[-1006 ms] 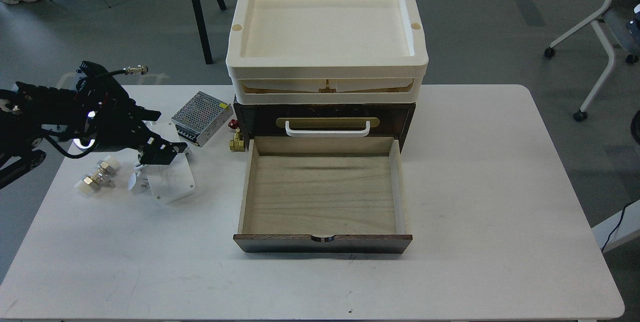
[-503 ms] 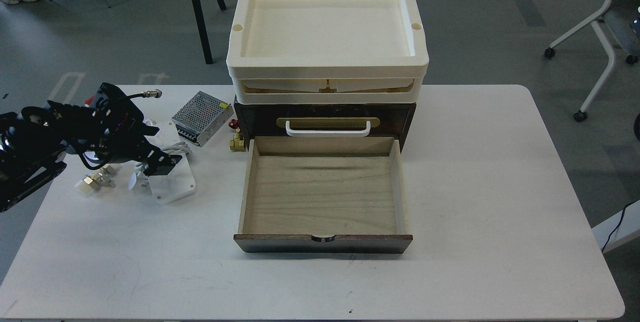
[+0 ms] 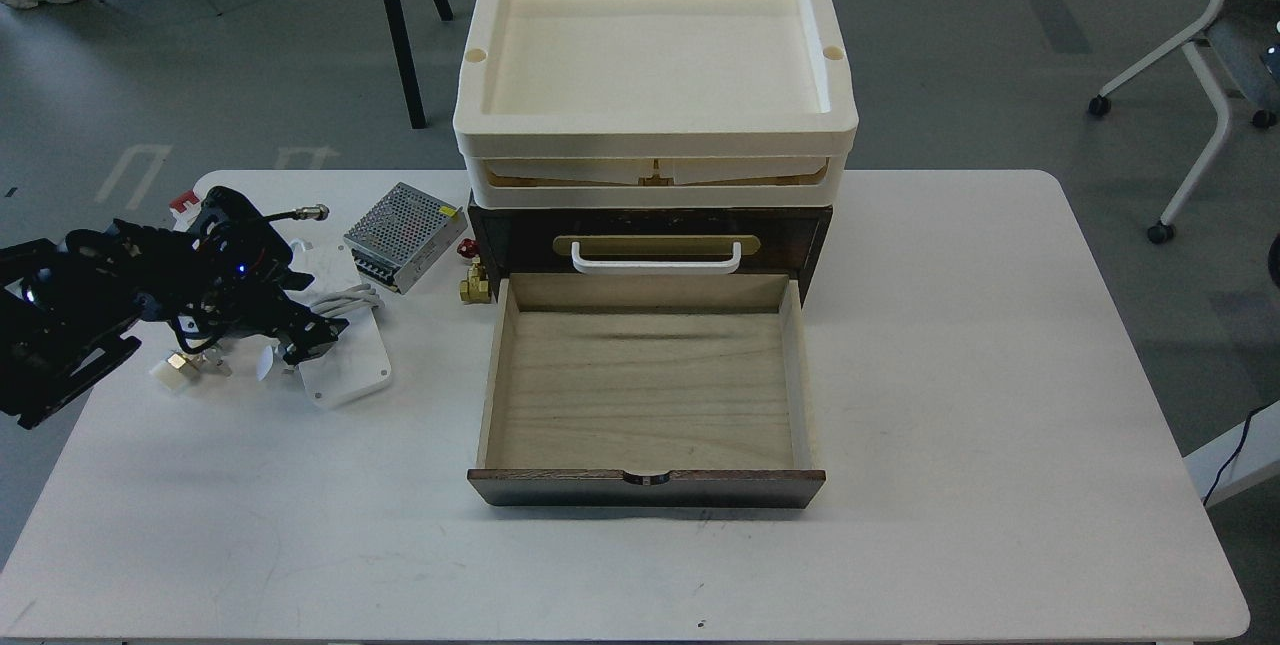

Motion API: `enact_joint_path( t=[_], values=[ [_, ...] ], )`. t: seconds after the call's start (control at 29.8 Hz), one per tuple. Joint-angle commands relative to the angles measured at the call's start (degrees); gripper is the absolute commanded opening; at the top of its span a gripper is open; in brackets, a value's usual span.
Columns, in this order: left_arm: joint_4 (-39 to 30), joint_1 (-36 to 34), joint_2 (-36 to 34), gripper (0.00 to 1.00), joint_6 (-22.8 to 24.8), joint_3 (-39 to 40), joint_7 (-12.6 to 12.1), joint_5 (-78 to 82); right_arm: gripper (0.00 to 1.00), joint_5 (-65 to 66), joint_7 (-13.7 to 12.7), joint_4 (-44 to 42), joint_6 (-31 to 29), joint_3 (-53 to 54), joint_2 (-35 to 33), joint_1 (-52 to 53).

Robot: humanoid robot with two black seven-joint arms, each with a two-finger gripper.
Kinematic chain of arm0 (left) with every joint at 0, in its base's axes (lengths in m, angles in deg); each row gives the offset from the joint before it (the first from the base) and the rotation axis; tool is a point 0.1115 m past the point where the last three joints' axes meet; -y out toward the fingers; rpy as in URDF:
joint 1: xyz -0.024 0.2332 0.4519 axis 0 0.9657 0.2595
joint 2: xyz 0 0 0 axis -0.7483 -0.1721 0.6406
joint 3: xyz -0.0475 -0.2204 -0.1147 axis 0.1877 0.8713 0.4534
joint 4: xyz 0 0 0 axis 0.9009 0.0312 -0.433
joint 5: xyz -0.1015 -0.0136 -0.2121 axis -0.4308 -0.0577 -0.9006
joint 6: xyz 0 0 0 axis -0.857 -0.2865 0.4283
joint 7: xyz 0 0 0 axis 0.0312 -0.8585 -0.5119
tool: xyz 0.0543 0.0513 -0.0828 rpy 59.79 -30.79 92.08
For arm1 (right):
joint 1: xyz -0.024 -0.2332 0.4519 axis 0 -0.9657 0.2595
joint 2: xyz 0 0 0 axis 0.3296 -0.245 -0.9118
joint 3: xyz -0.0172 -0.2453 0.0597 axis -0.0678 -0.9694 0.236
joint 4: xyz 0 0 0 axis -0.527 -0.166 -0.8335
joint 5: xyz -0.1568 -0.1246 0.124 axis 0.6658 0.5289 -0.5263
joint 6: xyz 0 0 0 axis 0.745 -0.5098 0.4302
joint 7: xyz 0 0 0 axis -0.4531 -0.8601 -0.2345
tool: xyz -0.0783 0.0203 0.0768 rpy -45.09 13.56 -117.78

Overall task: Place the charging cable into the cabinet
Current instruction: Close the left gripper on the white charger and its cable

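The charging cable [image 3: 346,369] lies left of the cabinet: a flat white plate with white coils [image 3: 345,302] across its middle and a round plug end [image 3: 264,363] at its left. My left gripper [image 3: 312,337] is low over the plate's left part, at the coils; it is dark and its fingers cannot be told apart. The cabinet [image 3: 650,233] is a dark brown chest with a white handle. Its pale-wood drawer [image 3: 648,387] is pulled out and holds nothing. My right gripper is out of view.
A perforated metal power-supply box [image 3: 405,235] sits behind the cable. A brass valve [image 3: 474,283] with a red knob stands by the cabinet's left side. White and brass fittings [image 3: 183,366] lie under my left arm. Cream trays [image 3: 650,75] are stacked on the cabinet.
My left arm has drawn back to the left and sunk lower, bringing the gripper down onto the left part of the cable plate. The cable and drawer have not moved.
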Motion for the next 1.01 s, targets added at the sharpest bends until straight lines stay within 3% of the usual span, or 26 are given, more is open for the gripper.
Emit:
enact_joint_path(
  t=[0.0,0.13,0.23,0.4,0.7,0.97],
  values=[
    [-0.11,0.16,0.03,0.55,0.05,-0.76,0.00,-0.02,1.00,0.00,0.14,-0.09,0.00,0.03,-0.09,-0.18],
    [-0.20,0.07,0.12,0.42,-0.30,-0.76,0.00,-0.02,1.00,-0.08,0.15,-0.09,0.00,0.03,-0.26,-0.45],
    [-0.11,0.07,0.04,0.06,-0.30,-0.76,0.00,0.07,1.00,-0.08,0.23,-0.09,0.00,0.03,-0.26,-0.54],
    [-0.20,-0.11,0.12,0.00,-0.30,-0.67,0.00,0.07,1.00,0.00,0.23,-0.27,0.00,0.11,-0.26,-0.62],
    [-2.83,-1.51,-2.33,0.00,-2.14,0.03,0.00,-3.17,1.00,-0.08,0.23,-0.44,0.00,0.11,-0.35,-1.06],
    [-27.94,-5.82,-20.86,0.00,5.58,3.36,0.00,-5.38,1.00,-0.08,0.23,-0.79,0.00,0.38,-0.35,-1.06]
  ],
)
